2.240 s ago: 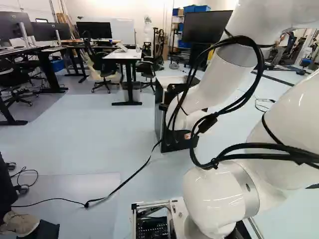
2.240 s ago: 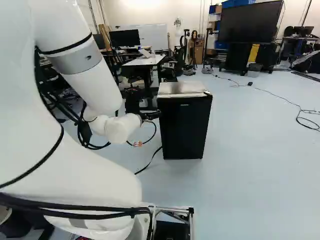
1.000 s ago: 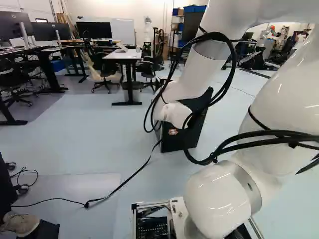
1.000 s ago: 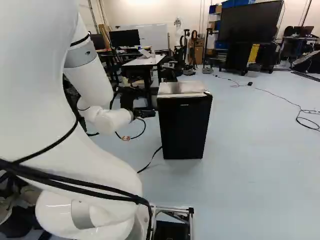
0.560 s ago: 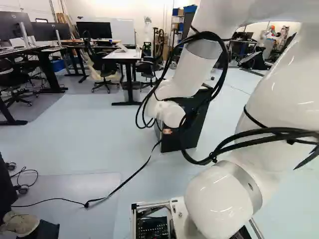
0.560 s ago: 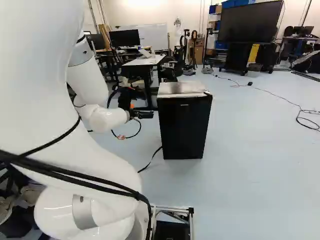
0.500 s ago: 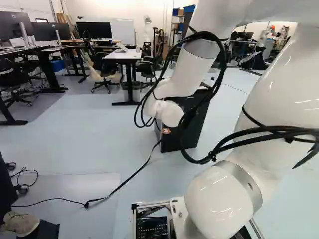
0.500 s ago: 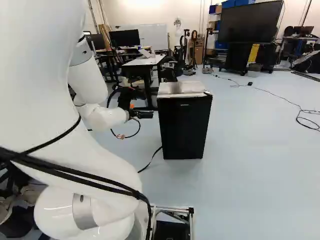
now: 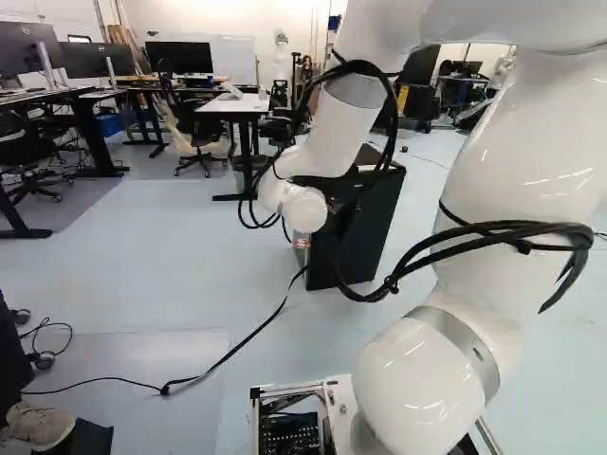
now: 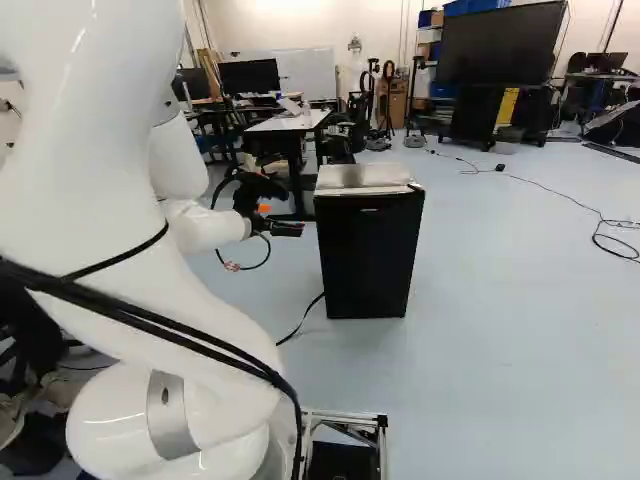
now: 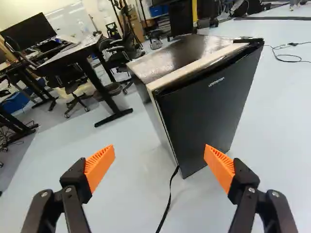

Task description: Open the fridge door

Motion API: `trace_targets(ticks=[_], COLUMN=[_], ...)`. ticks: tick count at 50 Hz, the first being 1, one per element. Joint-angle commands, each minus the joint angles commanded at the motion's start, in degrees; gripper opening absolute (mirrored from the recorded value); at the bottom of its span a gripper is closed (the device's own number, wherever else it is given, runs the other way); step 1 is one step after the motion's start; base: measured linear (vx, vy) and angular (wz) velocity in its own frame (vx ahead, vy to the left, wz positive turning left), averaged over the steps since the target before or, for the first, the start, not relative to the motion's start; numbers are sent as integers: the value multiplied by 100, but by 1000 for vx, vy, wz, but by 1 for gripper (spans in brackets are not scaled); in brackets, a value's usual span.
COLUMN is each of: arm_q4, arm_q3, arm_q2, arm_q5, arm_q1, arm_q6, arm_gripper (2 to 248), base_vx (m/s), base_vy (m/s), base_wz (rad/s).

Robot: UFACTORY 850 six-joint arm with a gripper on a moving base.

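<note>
In the right base view my gripper (image 10: 290,229) is a small dark shape just beside the black fridge (image 10: 366,258), at its left. The wrist view shows the gripper (image 11: 159,162) open, its orange pads wide apart with nothing between them. Ahead of it stands the fridge (image 11: 206,107), upright on the floor, its dark front door (image 11: 209,114) closed and its top shiny. A gap of floor shows between the fingers and the fridge. In the left base view the arm's wrist hides part of the fridge (image 9: 365,232).
A black cable (image 11: 167,204) runs over the floor from the fridge's foot. Behind stand a white-topped desk (image 10: 290,122), office chairs (image 9: 194,133) and a large screen (image 10: 500,45). A person's shoe (image 9: 40,427) shows at the left base view's lower left.
The arm has swung leftward in the left base view, turning the gripper but keeping it near the fridge's left side. Base and fridge have stayed put.
</note>
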Motion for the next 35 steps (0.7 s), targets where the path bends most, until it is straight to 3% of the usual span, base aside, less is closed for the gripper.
trace_targets(ticks=[35], arm_q4=[1524], arm_q3=[-930], arm_q2=[-800], arm_q5=[124], arm_q1=[366], arm_q6=[0], arm_gripper=[247], base_vx=[0], base_vy=[0], base_wz=[0])
